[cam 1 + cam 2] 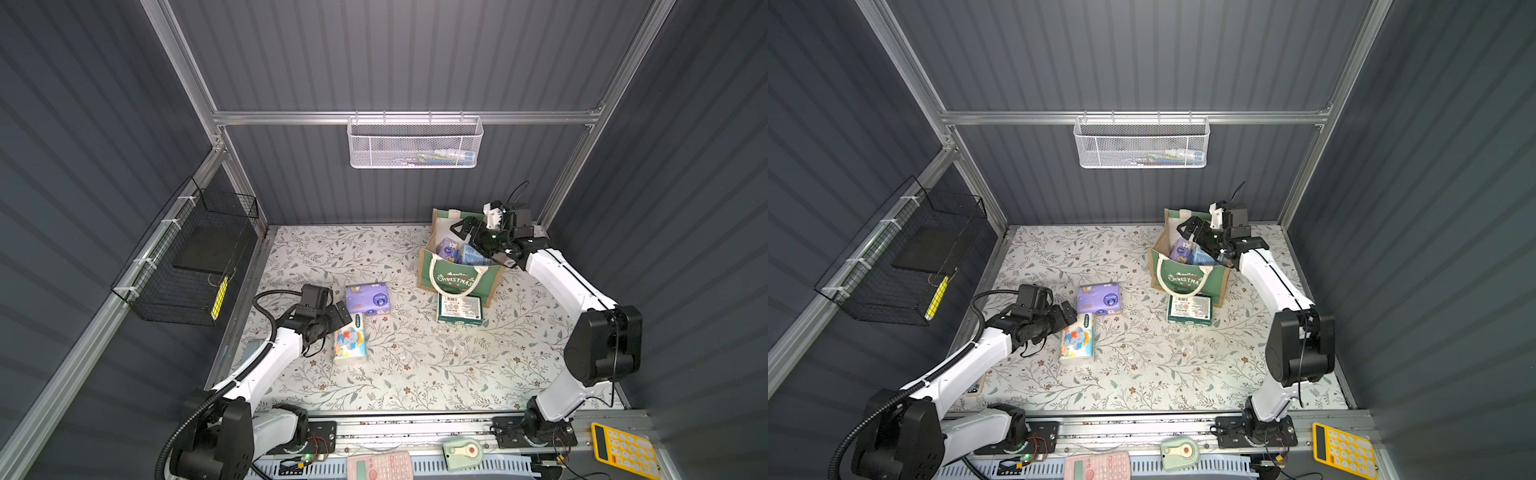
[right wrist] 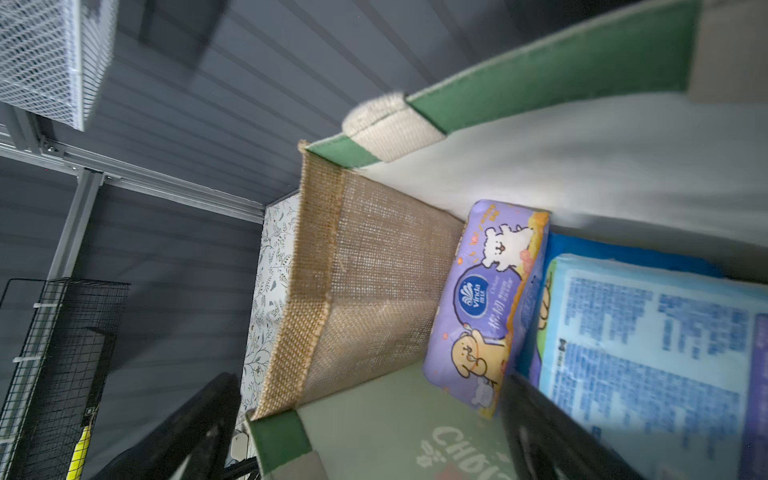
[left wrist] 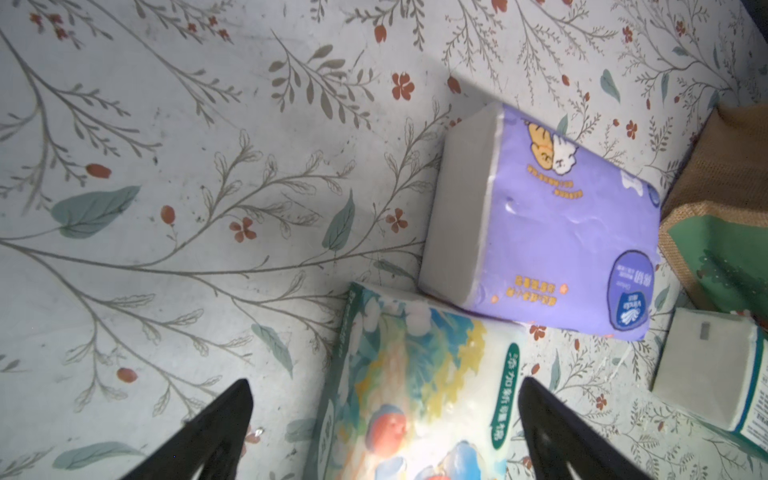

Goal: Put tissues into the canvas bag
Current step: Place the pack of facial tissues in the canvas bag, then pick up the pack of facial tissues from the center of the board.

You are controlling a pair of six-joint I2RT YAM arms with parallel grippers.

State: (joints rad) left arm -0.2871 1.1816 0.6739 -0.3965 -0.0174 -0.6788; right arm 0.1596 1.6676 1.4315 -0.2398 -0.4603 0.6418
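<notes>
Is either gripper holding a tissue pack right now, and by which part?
Nothing is held: left gripper open over the cartoon pack, right gripper open at the bag.

Tissues (image 1: 469,254) lie in the canvas bag (image 1: 453,282), another pack (image 1: 460,309) just before it, two touching packs (image 1: 368,298) (image 1: 350,340) left.

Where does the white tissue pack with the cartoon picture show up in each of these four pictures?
A top view: cartoon pack left of centre, beside the purple pack.
A top view: same place.
Left wrist: just ahead of the open left gripper.
Right wrist: not in it.
Shared landmark: the canvas bag, in all four.
</notes>
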